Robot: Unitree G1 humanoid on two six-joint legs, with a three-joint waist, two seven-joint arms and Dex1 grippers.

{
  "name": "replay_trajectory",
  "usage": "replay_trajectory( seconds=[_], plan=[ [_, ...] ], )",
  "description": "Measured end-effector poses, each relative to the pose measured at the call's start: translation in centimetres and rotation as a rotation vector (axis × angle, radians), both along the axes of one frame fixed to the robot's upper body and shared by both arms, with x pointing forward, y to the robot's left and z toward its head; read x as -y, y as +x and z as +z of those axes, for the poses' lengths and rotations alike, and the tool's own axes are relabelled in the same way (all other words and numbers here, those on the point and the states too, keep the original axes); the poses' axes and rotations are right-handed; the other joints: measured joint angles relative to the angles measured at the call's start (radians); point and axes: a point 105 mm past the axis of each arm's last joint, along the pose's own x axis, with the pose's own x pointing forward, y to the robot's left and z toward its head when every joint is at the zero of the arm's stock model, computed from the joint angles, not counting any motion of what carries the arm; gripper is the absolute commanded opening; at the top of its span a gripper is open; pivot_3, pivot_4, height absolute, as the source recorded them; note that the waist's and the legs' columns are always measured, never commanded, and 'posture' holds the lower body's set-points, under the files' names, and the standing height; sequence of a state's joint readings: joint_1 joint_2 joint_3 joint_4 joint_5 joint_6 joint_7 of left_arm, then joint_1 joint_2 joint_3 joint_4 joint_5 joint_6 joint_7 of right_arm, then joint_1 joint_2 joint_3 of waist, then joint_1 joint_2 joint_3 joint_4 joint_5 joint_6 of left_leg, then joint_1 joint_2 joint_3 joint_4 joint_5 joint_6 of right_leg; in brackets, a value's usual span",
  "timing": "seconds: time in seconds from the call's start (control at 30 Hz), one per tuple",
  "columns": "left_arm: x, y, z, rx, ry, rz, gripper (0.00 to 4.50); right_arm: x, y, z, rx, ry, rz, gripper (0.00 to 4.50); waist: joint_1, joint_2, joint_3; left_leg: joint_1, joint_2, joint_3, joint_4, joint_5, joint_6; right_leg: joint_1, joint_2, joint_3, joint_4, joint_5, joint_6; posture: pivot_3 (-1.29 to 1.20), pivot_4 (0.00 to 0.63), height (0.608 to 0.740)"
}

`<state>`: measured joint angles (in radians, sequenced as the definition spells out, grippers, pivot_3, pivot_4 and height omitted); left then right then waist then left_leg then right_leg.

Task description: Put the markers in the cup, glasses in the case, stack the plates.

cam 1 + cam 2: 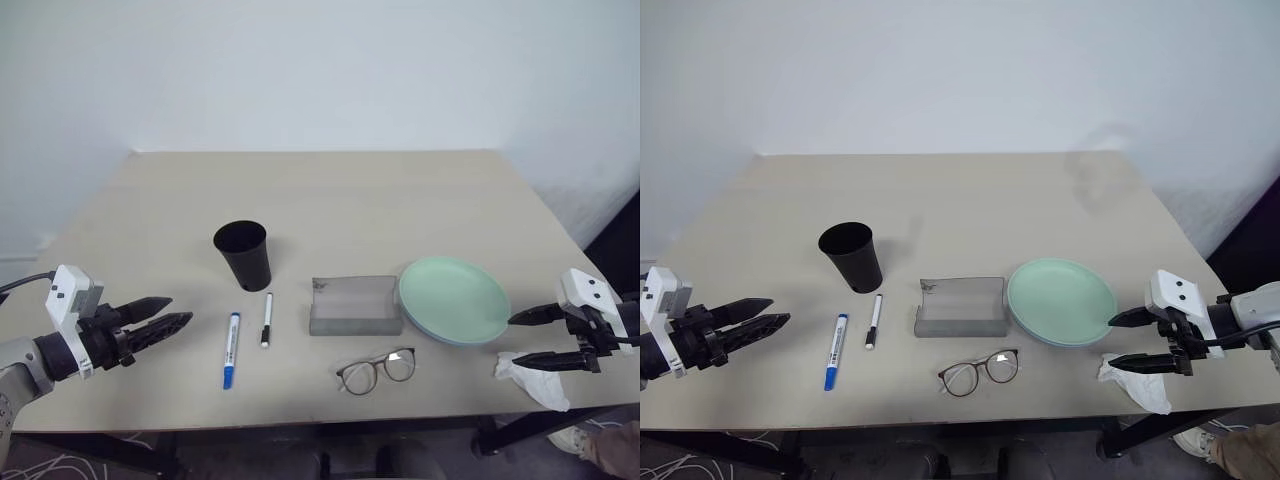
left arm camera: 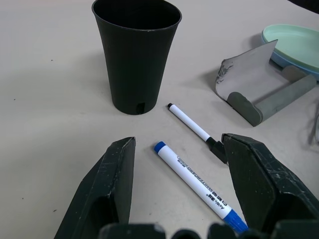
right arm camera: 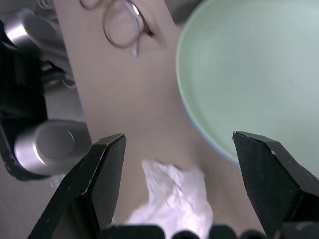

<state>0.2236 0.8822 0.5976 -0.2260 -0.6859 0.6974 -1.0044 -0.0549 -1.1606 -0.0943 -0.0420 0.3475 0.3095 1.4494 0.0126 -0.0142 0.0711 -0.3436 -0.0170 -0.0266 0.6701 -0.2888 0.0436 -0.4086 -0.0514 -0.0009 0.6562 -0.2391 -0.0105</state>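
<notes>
Left eye view shows me the plates (image 1: 455, 298) stacked right of centre, mint on blue; markers (image 1: 231, 349) lie on the table (image 1: 330, 190) below the cup (image 1: 243, 254), glasses (image 1: 377, 370) outside the open case (image 1: 352, 305). My left gripper (image 1: 160, 320) and right gripper (image 1: 530, 338) have fingers wide, empty.

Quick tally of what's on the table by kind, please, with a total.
Markers: 2 (blue-capped marker, black-capped marker)
Plates: 2, stacked (mint green plate on light blue plate)
Black cup: 1
Grey case: 1
Glasses: 1
White tissue: 1
Total: 8
</notes>
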Motion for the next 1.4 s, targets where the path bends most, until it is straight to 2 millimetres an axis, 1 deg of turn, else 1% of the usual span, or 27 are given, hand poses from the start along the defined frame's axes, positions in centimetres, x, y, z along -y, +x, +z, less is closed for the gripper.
replay_trajectory(
  seconds=[0.17, 0.37, 0.57, 0.7, 0.8, 0.9, 1.0, 1.17, 1.2, 1.3, 1.4],
  plan=[
    [0.4, -0.3, 0.2, 0.0, -0.027, -0.036, 2.89, 2.0, -0.5, -2.1, -0.014, -0.1, -0.03, 3.7, 0.0, 0.0, 0.0, 0.0, 0.0, 0.0, 0.0, 0.0, 0.0, 0.0, 0.0, 0.0, 0.0, 0.0, 0.0, 0.0, 0.0, 0.738],
    [2.1, -1.3, 1.4, 0.016, -0.063, -0.168, 2.89, 3.0, -1.3, -3.9, -0.039, -0.173, -0.031, 3.7, -0.001, 0.0, 0.0, 0.001, 0.0, 0.002, 0.0, 0.0, 0.0, 0.0, 0.0, 0.0, 0.0, -0.001, -0.001, 0.0, 0.0, 0.738],
    [2.5, -2.0, 2.2, 0.023, -0.039, -0.262, 2.89, 3.7, -1.0, -5.2, -0.028, -0.212, -0.067, 3.7, -0.001, 0.0, 0.0, 0.002, 0.001, 0.008, 0.0, 0.0, 0.0, 0.0, 0.001, 0.001, 0.001, -0.001, -0.001, 0.0, 0.0, 0.738],
    [3.0, -2.6, 2.9, 0.059, 0.016, -0.365, 2.89, 3.6, -0.9, -5.4, -0.022, -0.215, -0.062, 3.7, -0.001, 0.0, 0.0, 0.002, 0.002, 0.012, 0.001, -0.001, 0.002, -0.001, 0.001, 0.003, 0.001, -0.001, -0.001, 0.0, 0.0, 0.738],
    [3.2, -3.3, 3.0, 0.065, 0.059, -0.449, 2.89, 3.7, -0.7, -5.5, -0.018, -0.221, -0.068, 3.7, -0.001, 0.0, 0.0, 0.002, 0.003, 0.014, 0.002, -0.001, 0.003, -0.001, 0.002, 0.004, 0.001, -0.001, -0.001, 0.0, 0.0, 0.738],
    [3.4, -4.0, 3.1, 0.075, 0.08, -0.532, 2.89, 3.4, -0.8, -5.9, -0.024, -0.219, -0.06, 3.14, -0.001, 0.0, 0.0, 0.002, 0.004, 0.015, 0.003, -0.002, 0.004, -0.002, 0.002, 0.005, 0.001, -0.001, -0.001, 0.0, 0.0, 0.738],
    [3.3, -4.2, 3.2, 0.08, 0.096, -0.568, 2.89, 3.2, -0.9, -6.1, -0.027, -0.213, -0.045, 2.08, -0.001, 0.001, 0.0, 0.002, 0.005, 0.015, 0.003, -0.002, 0.004, -0.002, 0.003, 0.005, 0.001, -0.001, -0.001, 0.0, 0.0, 0.738],
    [3.2, -3.9, 3.0, 0.091, 0.116, -0.574, 2.89, 3.1, -1.0, -6.0, -0.035, -0.21, -0.035, 0.28, -0.001, 0.001, 0.0, 0.002, 0.005, 0.015, 0.005, -0.002, 0.004, -0.001, 0.003, 0.004, 0.001, -0.001, -0.001, 0.0, 0.0, 0.738],
    [3.3, -3.8, 3.0, 0.092, 0.117, -0.577, 2.89, 3.1, -1.0, -6.0, -0.037, -0.209, -0.033, 0.04, -0.001, 0.001, 0.0, 0.002, 0.005, 0.016, 0.005, -0.002, 0.004, -0.001, 0.003, 0.004, 0.001, -0.001, -0.001, 0.0, 0.0, 0.738],
    [3.2, -3.8, 2.9, 0.095, 0.121, -0.575, 2.89, 3.0, -0.9, -5.9, -0.038, -0.204, -0.024, 0.04, -0.001, 0.001, 0.0, 0.002, 0.006, 0.016, 0.005, -0.002, 0.004, -0.002, 0.003, 0.004, 0.001, -0.001, -0.001, 0.0, 0.0, 0.738],
    [3.0, -3.8, 2.9, 0.096, 0.129, -0.571, 2.89, 2.6, -0.4, -5.0, -0.026, -0.179, 0.003, 0.04, -0.006, 0.001, 0.0, 0.002, 0.007, 0.016, 0.005, -0.002, 0.004, -0.002, 0.003, 0.004, 0.001, -0.001, -0.001, 0.0, 0.0, 0.738]
  ],
)
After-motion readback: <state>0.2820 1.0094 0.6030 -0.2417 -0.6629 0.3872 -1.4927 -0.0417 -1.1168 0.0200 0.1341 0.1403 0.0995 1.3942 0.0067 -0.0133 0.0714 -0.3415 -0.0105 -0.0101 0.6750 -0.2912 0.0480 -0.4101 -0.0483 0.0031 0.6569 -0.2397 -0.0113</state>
